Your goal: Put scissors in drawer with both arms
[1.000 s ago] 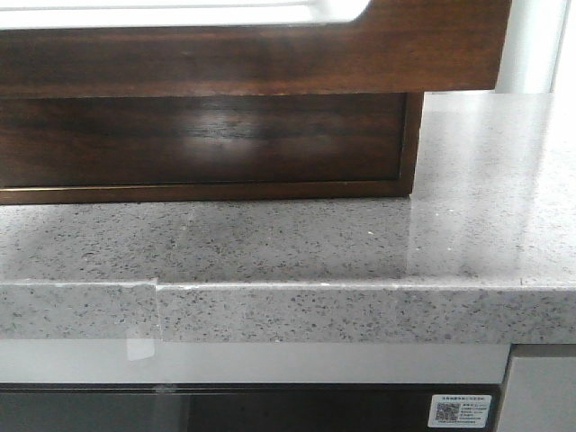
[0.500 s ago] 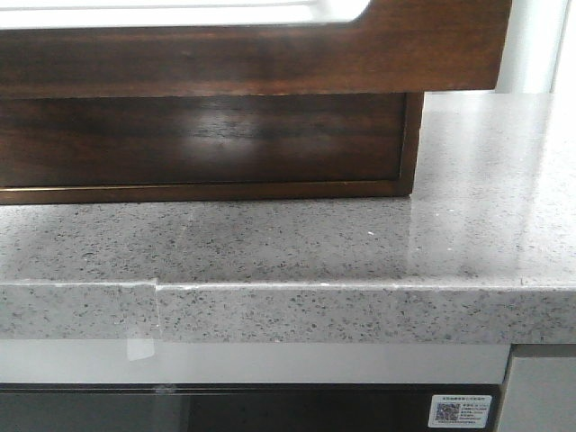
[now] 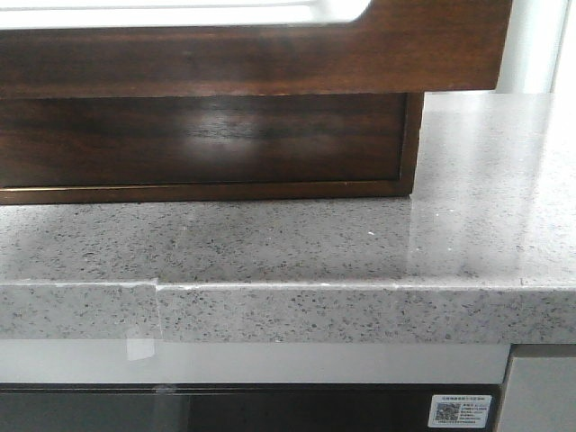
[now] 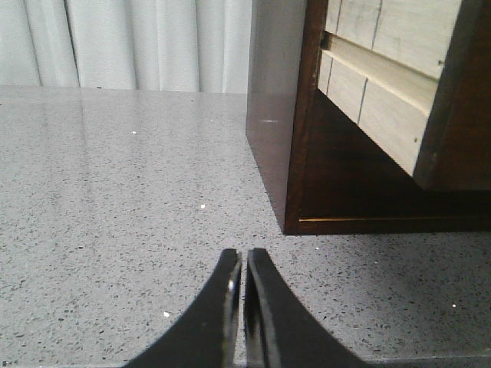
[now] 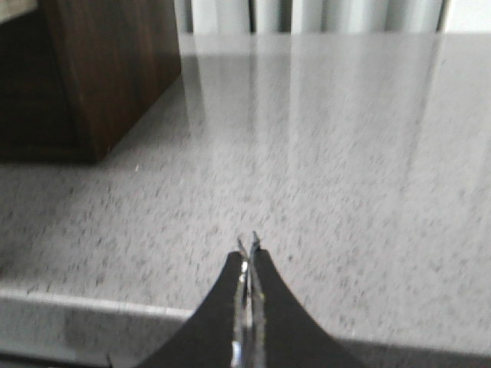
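The drawer (image 3: 252,58) is pulled out at the top of the front view, with a dark glossy wood front and a strip of white inside (image 3: 180,11). Neither gripper shows in the front view. My left gripper (image 4: 243,251) is shut and empty, low over the counter just off the cabinet's corner (image 4: 291,218). My right gripper (image 5: 248,253) is shut near the counter's front edge. It is empty, and the two small points at its end are its own fingertips.
The dark wooden cabinet (image 3: 207,144) stands on the speckled grey counter (image 3: 360,243) under the open drawer. It also shows in the right wrist view (image 5: 115,69). The drawer's pale wood side (image 4: 383,77) overhangs. White curtains (image 4: 130,42) hang behind. Bare counter lies right of the cabinet (image 3: 495,180).
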{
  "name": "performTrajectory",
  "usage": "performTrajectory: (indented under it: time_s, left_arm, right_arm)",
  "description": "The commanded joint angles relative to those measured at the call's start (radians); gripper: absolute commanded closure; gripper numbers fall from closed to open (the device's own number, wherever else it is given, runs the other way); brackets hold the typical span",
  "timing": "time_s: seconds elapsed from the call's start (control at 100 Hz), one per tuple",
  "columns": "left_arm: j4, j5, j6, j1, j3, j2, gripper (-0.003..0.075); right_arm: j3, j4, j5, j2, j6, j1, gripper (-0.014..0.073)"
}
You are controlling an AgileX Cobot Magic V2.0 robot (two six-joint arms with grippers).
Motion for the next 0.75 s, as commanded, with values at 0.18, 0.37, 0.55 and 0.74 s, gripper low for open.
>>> performTrajectory:
  time_s: [0.18,0.37,0.55,0.74]
  left_arm:
    - [-0.009,-0.082,-0.011,-0.003,0.035,-0.032,0.0741]
    - [-0.009,-0.082,-0.011,-0.003,0.035,-0.032,0.0741]
    - [-0.009,-0.082,-0.011,-0.003,0.035,-0.032,0.0741]
    - [-0.009,-0.082,-0.011,-0.003,0.035,-0.032,0.0741]
  right_arm:
    - [0.017,-0.343,-0.231,-0.02,0.348,0.0,0.0662]
    - [0.017,-0.367,-0.275,-0.02,0.382,-0.002,0.0662]
    - [0.017,-0.366,-0.275,-0.02,0.382,-0.002,0.0662]
    - [0.017,-0.366,-0.275,-0.02,0.382,-0.002,0.0662]
